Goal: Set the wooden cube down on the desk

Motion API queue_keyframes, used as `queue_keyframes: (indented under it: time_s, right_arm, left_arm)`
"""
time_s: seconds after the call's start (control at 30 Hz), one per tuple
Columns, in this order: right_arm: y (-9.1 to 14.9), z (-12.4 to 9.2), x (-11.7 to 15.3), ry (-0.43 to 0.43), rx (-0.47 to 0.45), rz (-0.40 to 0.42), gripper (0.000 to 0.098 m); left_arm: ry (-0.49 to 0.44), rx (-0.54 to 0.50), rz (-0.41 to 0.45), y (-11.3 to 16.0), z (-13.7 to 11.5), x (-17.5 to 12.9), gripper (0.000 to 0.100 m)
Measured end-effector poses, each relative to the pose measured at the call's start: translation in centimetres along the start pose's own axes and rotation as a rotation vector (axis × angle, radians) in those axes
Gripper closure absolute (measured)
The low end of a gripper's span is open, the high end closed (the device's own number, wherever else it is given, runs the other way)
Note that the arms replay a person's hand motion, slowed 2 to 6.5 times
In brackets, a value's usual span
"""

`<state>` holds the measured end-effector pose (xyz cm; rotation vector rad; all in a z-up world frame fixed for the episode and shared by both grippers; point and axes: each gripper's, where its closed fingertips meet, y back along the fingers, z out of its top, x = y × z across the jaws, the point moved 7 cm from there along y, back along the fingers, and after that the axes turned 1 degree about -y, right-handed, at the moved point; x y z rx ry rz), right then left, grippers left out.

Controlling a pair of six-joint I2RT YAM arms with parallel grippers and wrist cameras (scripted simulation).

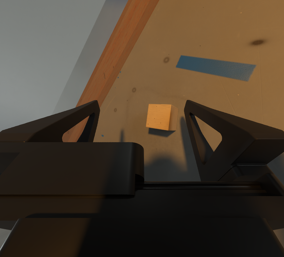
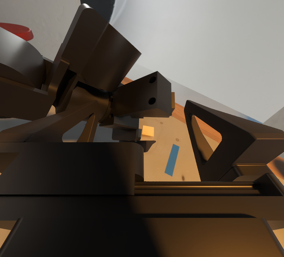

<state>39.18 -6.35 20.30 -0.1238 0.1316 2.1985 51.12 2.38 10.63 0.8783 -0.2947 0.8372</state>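
The wooden cube [image 1: 161, 117] is small and light-coloured. It rests on the tan desk [image 1: 215, 26], with its shadow right under it. My left gripper [image 1: 141, 103] is open and empty above the cube, and its two black fingers stand well apart on either side. In the right wrist view the cube [image 2: 147, 130] shows on the desk beneath the left arm [image 2: 138, 95], partly hidden by it. My right gripper [image 2: 140, 105] is open and empty, some way from the cube.
A strip of blue tape [image 1: 215, 68] lies on the desk beyond the cube and also shows in the right wrist view [image 2: 172, 159]. The desk's reddish wooden edge [image 1: 123, 42] runs close to the left of the cube. A red object [image 2: 23, 32] sits behind the left arm.
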Motion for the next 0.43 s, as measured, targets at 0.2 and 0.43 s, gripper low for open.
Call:
queue_keyframes:
  time_s: [0.2, 0.43]
  right_arm:
    - [0.3, 0.2, 1.0, 0.033, 0.023, -0.041, 0.0039]
    - [0.8, 0.4, 1.4, 0.048, 0.031, -0.072, 0.0039]
  left_arm:
    - [-0.048, -0.004, 0.048, 0.4, 0.7, -0.4, 0.006]
    - [-0.093, -0.007, 0.094, 0.8, 1.4, -0.8, 0.006]
